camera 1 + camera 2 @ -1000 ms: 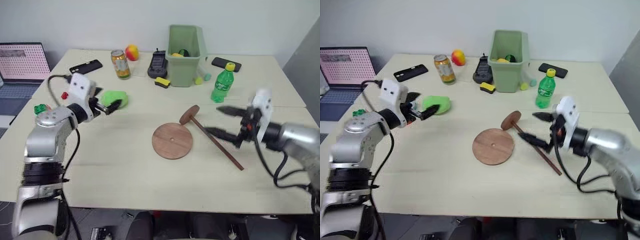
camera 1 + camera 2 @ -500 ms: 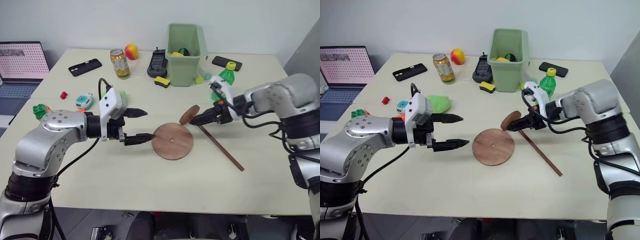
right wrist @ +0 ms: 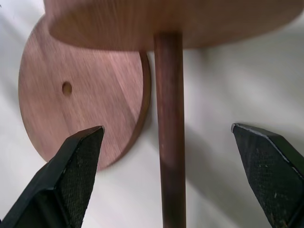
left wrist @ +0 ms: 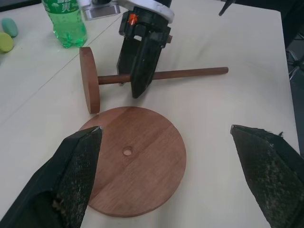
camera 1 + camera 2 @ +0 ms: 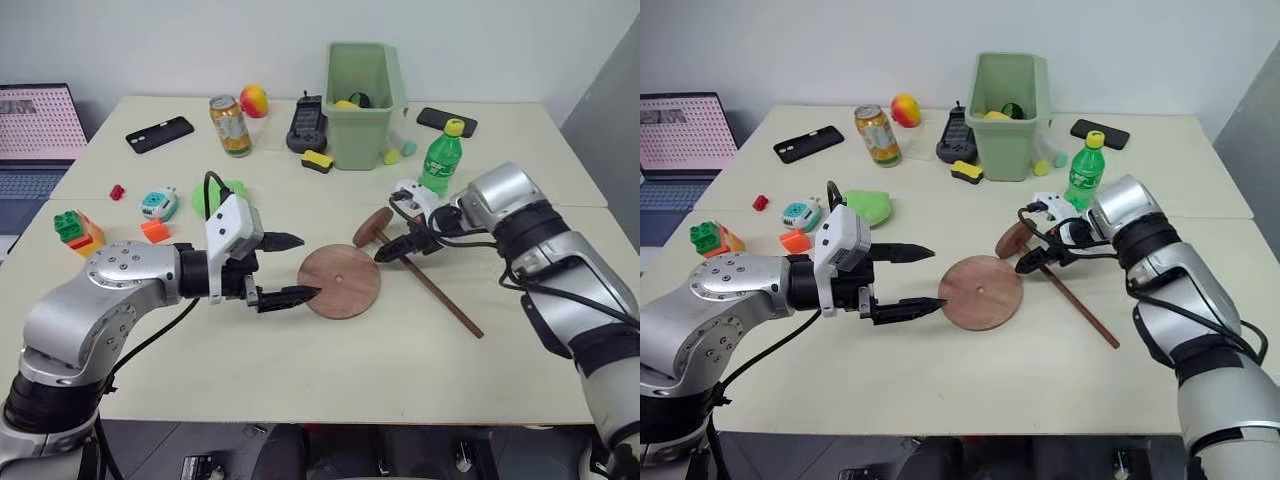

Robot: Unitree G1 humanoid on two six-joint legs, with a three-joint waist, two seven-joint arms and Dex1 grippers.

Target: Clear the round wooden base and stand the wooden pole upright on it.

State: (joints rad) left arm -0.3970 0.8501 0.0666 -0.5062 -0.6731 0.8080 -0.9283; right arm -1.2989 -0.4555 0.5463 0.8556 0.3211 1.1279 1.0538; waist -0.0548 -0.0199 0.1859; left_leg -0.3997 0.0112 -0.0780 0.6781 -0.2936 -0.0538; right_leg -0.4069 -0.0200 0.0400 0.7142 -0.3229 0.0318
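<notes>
Round wooden base (image 5: pixel 339 281): it is lying flat on the table (image 5: pixel 300 370) with nothing on top of it and its centre hole showing, so I am judging the clearing part as done.
Wooden pole (image 5: pixel 428 290): it is lying on the table just beside the base, on the side facing the green soda bottle (image 5: pixel 440 162); its disc head (image 5: pixel 372 227) is standing on edge near the base's rim, and the rod is running away from the base.
Right gripper (image 5: pixel 1038 258): it is hovering over the rod close to the disc head, fingers spread wide with the rod between them, not touching it.
Left gripper (image 5: pixel 285 269): it is waiting at the base's rim on the side opposite the pole, jaws wide apart and holding nothing, one fingertip reaching the rim's edge.
Step in hand: taking hold of the pole, as I am reading it.
Doing it well: the right gripper should be closing squarely across the rod a little below the head, keeping the rod centred between the pads so it is not rolling away; once lifted, the free end wants turning downward and lining up with the centre hole. The left gripper could be steadying the base so it is not sliding.
Writing: the bottle's label and the can (image 5: pixel 229 125) carry print too small to read.
</notes>
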